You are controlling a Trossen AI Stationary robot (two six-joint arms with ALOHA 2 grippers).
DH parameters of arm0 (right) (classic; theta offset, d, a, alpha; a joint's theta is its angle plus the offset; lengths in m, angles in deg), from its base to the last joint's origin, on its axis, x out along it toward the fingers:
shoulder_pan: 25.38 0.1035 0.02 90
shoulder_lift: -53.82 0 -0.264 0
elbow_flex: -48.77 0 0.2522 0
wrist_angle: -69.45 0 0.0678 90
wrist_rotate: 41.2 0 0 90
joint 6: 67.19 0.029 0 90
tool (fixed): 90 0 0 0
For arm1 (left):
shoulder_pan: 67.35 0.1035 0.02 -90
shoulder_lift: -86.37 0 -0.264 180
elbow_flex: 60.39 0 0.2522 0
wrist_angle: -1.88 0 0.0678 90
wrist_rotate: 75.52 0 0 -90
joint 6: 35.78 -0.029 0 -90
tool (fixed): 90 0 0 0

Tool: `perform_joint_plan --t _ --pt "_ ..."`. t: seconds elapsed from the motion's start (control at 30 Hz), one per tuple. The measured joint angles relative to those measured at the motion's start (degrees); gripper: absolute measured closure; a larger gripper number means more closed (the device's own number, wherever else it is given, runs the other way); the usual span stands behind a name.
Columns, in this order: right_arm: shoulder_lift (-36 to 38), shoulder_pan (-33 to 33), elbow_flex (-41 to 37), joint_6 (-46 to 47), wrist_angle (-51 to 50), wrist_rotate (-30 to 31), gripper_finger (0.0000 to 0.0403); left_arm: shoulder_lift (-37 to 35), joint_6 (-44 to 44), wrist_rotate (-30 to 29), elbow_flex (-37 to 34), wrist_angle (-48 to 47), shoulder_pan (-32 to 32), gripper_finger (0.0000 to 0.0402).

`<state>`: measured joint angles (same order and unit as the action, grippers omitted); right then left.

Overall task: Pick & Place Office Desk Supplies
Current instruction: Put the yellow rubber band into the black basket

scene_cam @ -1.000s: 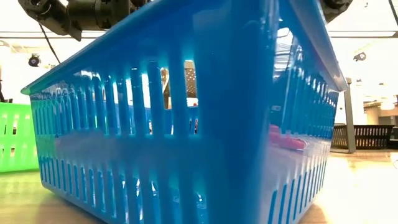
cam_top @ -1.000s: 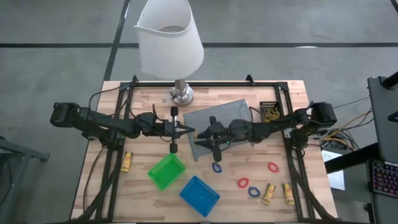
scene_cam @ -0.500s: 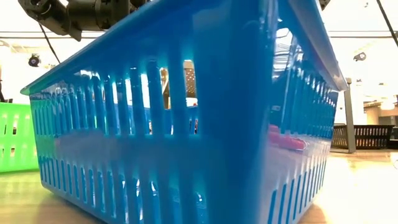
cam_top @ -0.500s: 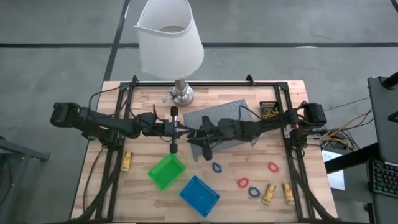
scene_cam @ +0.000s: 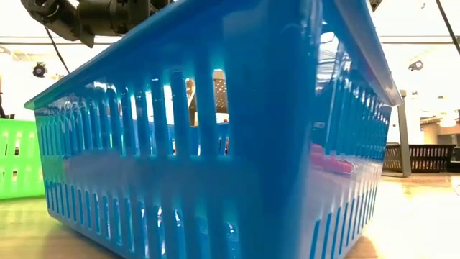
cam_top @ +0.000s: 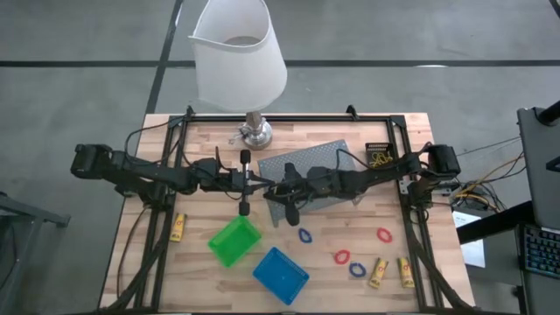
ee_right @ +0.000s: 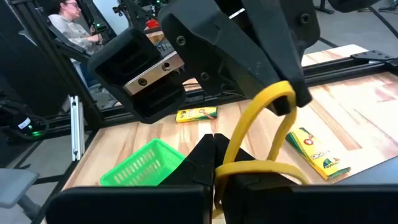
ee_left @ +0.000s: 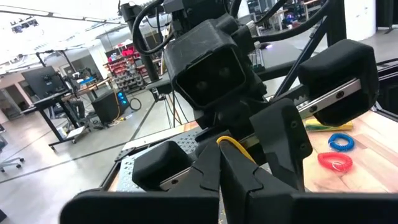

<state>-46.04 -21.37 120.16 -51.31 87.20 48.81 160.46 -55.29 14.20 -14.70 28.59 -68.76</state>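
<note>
My left gripper (cam_top: 263, 183) and my right gripper (cam_top: 277, 187) meet tip to tip above the table's middle, by the left end of the grey mesh tray (cam_top: 325, 161). Both are shut on one thin yellow rubber band (ee_right: 261, 118), which also shows in the left wrist view (ee_left: 232, 144). A green bin (cam_top: 234, 241) and a blue bin (cam_top: 281, 275) stand near the front. The black bin (cam_top: 380, 157) at the back right holds more bands. Yellow sticks (cam_top: 178, 227) (cam_top: 378, 272) and red and blue loops (cam_top: 342, 257) (cam_top: 304, 234) lie on the wood. My left gripper pinches the band's far bend (ee_right: 281, 93) between its fingertips, coming level from the table's left. The band is lifted clear of the table. My right gripper pinches the band's other end (ee_right: 244, 166) between its two fingers, coming level from the table's right. The band arches up between the two grippers, bowed and not drawn straight.
A white-shaded lamp (cam_top: 238, 61) stands at the table's far edge. The black frame rails (cam_top: 166, 175) run along both sides. In the low view the blue bin (scene_cam: 215, 144) fills the picture, with the green bin (scene_cam: 14, 158) beside it. A person (ee_right: 74, 25) sits beyond the table.
My right gripper has gone toward the table's left edge until it meets my left gripper, and its fingers have shut on the rubber band that my left gripper holds. My left gripper has kept still.
</note>
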Motion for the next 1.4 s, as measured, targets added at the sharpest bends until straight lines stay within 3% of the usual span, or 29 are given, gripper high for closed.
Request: perform_joint_plan --t 0.43,0.97,1.4 --pt "0.01 -0.04 -0.02 -0.01 0.01 0.00 0.0394 0.00 4.48 0.03 0.00 -0.01 -0.01 0.0393" --pt "0.01 -0.04 -0.07 -0.88 0.00 0.00 0.0394 0.00 7.82 0.03 0.00 0.76 -0.04 0.0261" --pt "5.27 -0.04 -0.09 -1.14 -9.01 0.00 0.0394 -0.82 7.85 0.02 0.00 1.07 -0.04 0.0217"
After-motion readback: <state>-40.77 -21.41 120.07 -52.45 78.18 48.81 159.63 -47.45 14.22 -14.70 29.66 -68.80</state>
